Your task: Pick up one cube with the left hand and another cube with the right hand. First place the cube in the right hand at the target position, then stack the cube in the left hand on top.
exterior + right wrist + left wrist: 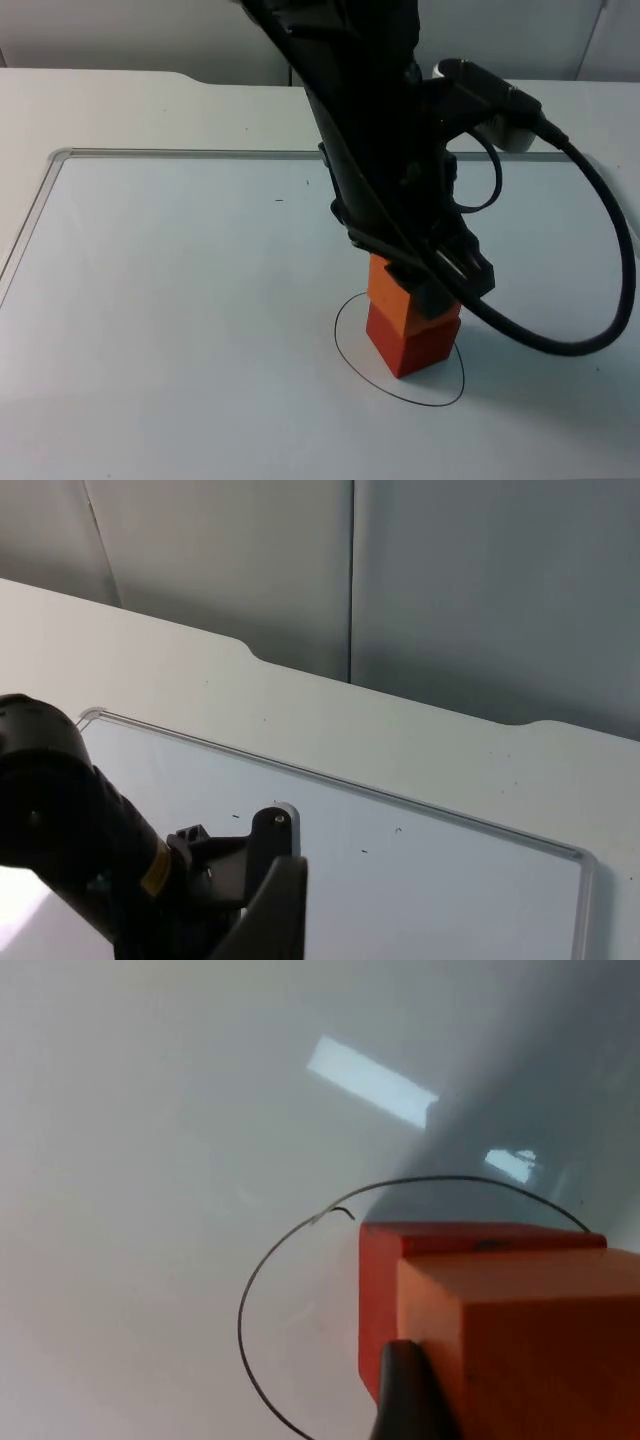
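- Red cube [412, 345]: rests inside the drawn circle [345, 350] on the table [180, 300].
- Orange cube [390, 297]: sits on the red cube, clamped by the left gripper [425, 285]; square its edges before letting go.
- Right gripper: waits raised, finger state unclear.

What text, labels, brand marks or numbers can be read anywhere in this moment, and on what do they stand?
None can be read.
The orange cube, held by the left gripper, and the red cube beneath it have plain faces.
The black circle on the table is a drawn outline, not lettering.
The small dark marks on the table are specks.
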`<state>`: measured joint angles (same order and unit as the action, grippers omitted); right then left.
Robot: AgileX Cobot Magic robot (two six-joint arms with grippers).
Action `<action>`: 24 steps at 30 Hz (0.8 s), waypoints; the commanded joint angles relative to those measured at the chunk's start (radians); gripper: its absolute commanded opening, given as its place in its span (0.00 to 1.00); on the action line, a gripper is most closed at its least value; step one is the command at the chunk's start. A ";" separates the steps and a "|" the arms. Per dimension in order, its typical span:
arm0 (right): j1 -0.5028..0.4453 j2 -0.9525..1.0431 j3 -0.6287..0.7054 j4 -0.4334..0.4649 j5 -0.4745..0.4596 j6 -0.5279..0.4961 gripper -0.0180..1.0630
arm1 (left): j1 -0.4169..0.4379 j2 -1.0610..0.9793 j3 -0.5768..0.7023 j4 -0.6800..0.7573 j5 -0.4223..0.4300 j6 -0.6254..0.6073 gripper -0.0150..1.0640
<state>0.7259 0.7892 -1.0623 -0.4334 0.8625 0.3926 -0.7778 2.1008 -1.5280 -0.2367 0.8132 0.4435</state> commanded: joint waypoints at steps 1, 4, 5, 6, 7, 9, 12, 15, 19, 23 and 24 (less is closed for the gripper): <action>0.003 -0.006 0.004 0.005 0.001 0.000 0.89 | -0.003 0.000 -0.009 -0.020 -0.013 -0.014 0.01; 0.003 -0.006 0.004 0.010 0.003 0.000 0.89 | -0.003 0.000 -0.009 -0.016 0.002 -0.014 0.01; 0.003 -0.006 0.004 0.012 0.005 0.000 0.89 | -0.003 0.000 -0.009 -0.011 0.005 -0.014 0.01; 0.003 -0.006 0.004 0.012 0.008 0.000 0.89 | -0.003 0.000 -0.009 -0.009 0.006 -0.014 0.01; 0.003 -0.006 0.004 0.012 0.008 0.000 0.89 | -0.003 0.000 -0.009 -0.003 0.006 -0.014 0.01; 0.003 -0.006 0.004 0.012 0.008 0.000 0.89 | -0.003 0.000 -0.009 0.002 0.001 -0.014 0.01; 0.003 -0.006 0.004 0.012 0.008 0.000 0.89 | -0.003 0.000 -0.009 0.002 -0.007 -0.025 0.01; 0.003 -0.006 0.004 0.012 0.008 0.000 0.89 | -0.003 0.000 -0.009 0.000 -0.011 -0.025 0.08; 0.003 -0.006 0.004 0.012 0.008 0.000 0.89 | -0.003 0.000 -0.009 -0.003 -0.019 -0.025 0.35; 0.003 -0.006 0.004 0.012 0.007 -0.004 0.89 | -0.003 0.000 -0.009 -0.015 -0.012 -0.025 0.75; 0.003 -0.006 0.004 0.012 0.007 -0.004 0.89 | -0.003 0.000 -0.009 -0.015 -0.001 -0.025 0.92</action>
<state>0.7259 0.7892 -1.0623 -0.4249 0.8663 0.3926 -0.7778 2.1013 -1.5280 -0.2371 0.8043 0.4236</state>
